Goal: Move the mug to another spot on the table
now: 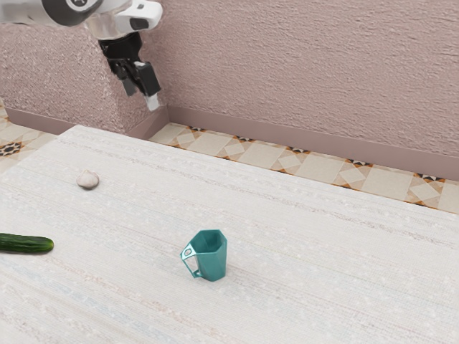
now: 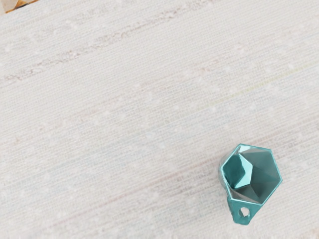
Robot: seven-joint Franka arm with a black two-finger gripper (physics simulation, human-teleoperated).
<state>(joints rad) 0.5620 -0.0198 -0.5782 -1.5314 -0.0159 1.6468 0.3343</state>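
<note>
A teal, faceted mug (image 1: 206, 255) stands upright on the pale table (image 1: 323, 236), on the near side and about midway across. Its mouth faces up, and its handle points toward the exterior view's left and slightly toward the camera. Nothing touches it. From the wrist camera the mug (image 2: 249, 179) is seen from above, with its hollow inside showing and the looped handle jutting from one side.

A dark green cucumber (image 1: 26, 244) lies flat at the exterior view's left edge, well apart from the mug. Farther back on that side sits a small, pale, rounded lump (image 1: 87, 179) — what it is cannot be told.

The black gripper (image 1: 143, 99) hangs high above the table's far left corner — well apart from the mug, up against the rough pink wall (image 1: 308, 64). It is released: its two fingers stand apart and hold nothing.

Beyond the table's far edge runs a strip of patterned tile floor (image 1: 315, 163) along the foot of the wall.
</note>
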